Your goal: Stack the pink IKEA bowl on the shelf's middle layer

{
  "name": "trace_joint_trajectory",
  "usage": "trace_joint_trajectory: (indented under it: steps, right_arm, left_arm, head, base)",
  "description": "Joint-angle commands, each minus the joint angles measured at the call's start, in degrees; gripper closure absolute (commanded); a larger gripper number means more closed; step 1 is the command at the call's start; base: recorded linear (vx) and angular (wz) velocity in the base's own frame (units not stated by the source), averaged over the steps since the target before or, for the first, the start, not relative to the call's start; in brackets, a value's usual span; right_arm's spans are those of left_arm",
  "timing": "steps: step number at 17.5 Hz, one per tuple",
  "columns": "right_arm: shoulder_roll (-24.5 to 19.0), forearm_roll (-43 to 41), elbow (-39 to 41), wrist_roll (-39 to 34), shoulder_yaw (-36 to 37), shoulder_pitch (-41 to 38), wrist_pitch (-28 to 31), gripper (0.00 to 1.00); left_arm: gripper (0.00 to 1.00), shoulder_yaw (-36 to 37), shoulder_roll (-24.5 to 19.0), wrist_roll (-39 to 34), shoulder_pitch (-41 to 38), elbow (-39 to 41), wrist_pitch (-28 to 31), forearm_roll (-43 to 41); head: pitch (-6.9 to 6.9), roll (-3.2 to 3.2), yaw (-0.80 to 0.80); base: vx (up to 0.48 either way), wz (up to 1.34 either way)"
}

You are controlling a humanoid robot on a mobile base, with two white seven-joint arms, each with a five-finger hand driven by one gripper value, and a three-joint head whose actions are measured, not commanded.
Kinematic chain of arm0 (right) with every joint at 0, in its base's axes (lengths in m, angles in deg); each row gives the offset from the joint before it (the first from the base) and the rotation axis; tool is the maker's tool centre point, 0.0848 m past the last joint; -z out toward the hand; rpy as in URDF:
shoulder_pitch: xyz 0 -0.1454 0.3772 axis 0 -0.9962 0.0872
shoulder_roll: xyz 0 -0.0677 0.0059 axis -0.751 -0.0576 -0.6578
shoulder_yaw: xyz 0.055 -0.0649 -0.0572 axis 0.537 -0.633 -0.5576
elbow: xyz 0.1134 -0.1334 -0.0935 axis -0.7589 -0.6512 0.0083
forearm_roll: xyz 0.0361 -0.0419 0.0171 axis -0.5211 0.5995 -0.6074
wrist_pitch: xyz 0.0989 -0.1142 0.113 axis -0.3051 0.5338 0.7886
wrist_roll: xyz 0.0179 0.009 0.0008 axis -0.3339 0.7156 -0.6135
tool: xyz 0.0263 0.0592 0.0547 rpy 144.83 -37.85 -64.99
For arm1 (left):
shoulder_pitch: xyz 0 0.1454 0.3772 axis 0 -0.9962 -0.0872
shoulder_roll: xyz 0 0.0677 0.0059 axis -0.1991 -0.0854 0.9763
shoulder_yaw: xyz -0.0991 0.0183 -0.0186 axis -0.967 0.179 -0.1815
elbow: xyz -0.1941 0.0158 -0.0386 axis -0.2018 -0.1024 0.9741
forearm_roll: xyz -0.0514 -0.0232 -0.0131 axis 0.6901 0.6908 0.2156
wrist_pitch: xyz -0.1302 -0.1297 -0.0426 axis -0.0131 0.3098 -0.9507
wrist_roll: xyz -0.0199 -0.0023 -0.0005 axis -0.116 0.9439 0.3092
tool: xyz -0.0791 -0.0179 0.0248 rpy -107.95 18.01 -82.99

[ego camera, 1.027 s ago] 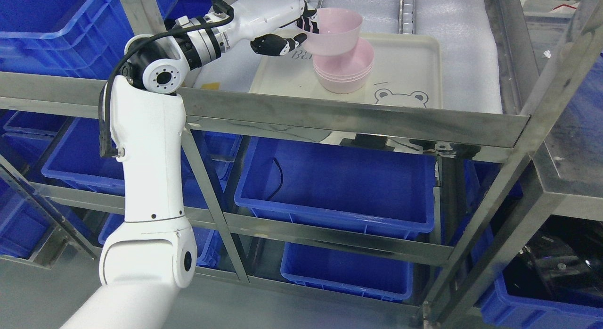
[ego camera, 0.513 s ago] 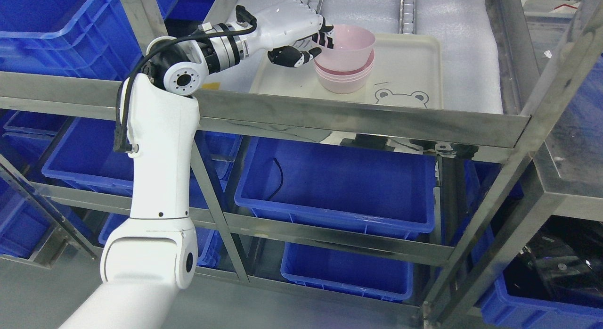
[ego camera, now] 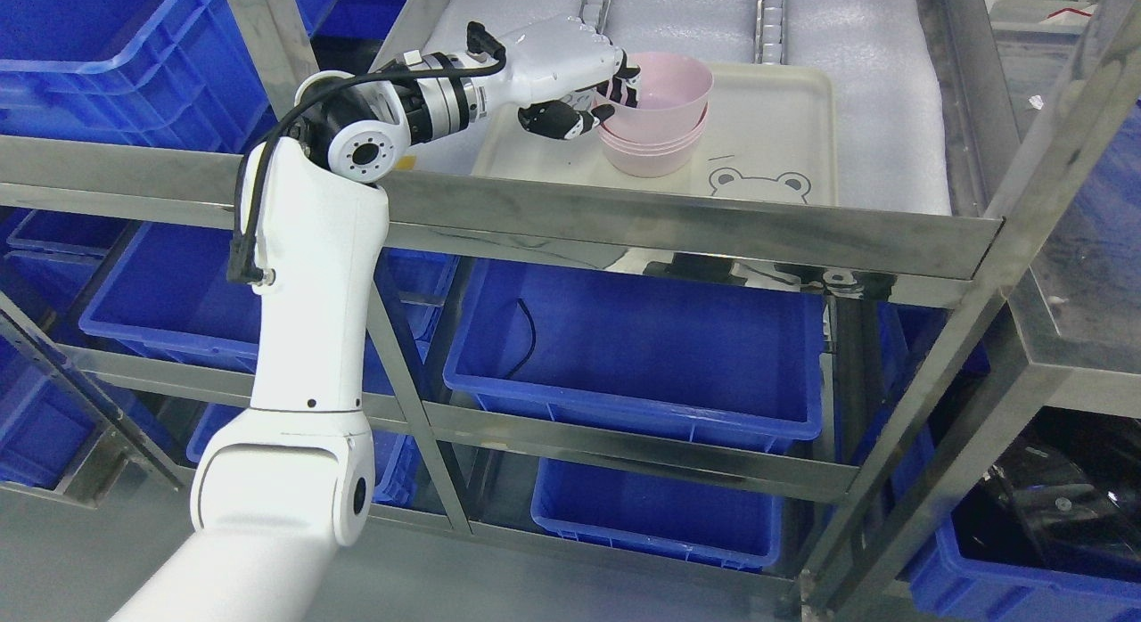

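Observation:
A stack of pink bowls [ego camera: 653,150] stands on a cream tray [ego camera: 775,132] on the steel shelf. My left hand [ego camera: 602,96] reaches over the shelf rail from the left and is shut on the rim of the top pink bowl [ego camera: 669,85], fingers inside it and thumb outside. That bowl sits nested in the stack, tilted slightly. The right arm does not show.
The shelf's front steel rail [ego camera: 677,221] runs below the tray. White foam padding [ego camera: 865,78] lines the shelf. Blue bins [ego camera: 642,346] fill the lower layers and a blue crate [ego camera: 98,61] stands at the upper left. A steel post [ego camera: 1007,274] rises at the right.
My left hand has carried the top pink bowl right and down, from above the stack into it. The arm has leaned further over the rail.

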Motion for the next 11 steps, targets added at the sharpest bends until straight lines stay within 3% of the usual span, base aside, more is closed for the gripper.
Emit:
trace_joint_trajectory:
  steps: [1,5,6,8,10,11]
  right_arm:
    - [1.0,0.0,1.0,0.0,-0.3,0.0,0.0,0.0]
    - [1.0,0.0,1.0,0.0,-0.3,0.0,0.0,0.0]
    - [1.0,0.0,1.0,0.0,-0.3,0.0,0.0,0.0]
    - [1.0,0.0,1.0,0.0,-0.2,0.0,0.0,0.0]
    - [1.0,0.0,1.0,0.0,-0.2,0.0,0.0,0.0]
    - [1.0,0.0,1.0,0.0,-0.3,0.0,0.0,0.0]
  left_arm:
    - [0.98,0.8,-1.0,0.2,1.4,-0.9,0.0,-1.0]
    - [0.92,1.0,-1.0,0.2,1.2,-1.0,0.0,-0.9]
    - [0.78,1.2,-1.0,0.2,1.2,-1.0,0.0,-0.9]
    - [0.65,1.4,-1.0,0.2,0.9,-1.0,0.0,-0.9]
    - [0.45,1.1,-1.0,0.2,0.6,-1.1,0.0,-0.5]
    - [0.41,1.0,-1.0,0.2,0.6,-1.1,0.0,-0.1]
  head:
    - [0.0,0.0,0.0]
    - [0.0,0.0,0.0]
    - [0.0,0.0,0.0]
    - [0.0,0.0,0.0]
    - [0.0,0.0,0.0]
    - [0.0,0.0,0.0]
  base:
    - [0.0,0.0]
    - [0.0,0.0]
    - [0.0,0.0]
    - [0.0,0.0]
    - [0.0,0.0]
    - [0.0,0.0]
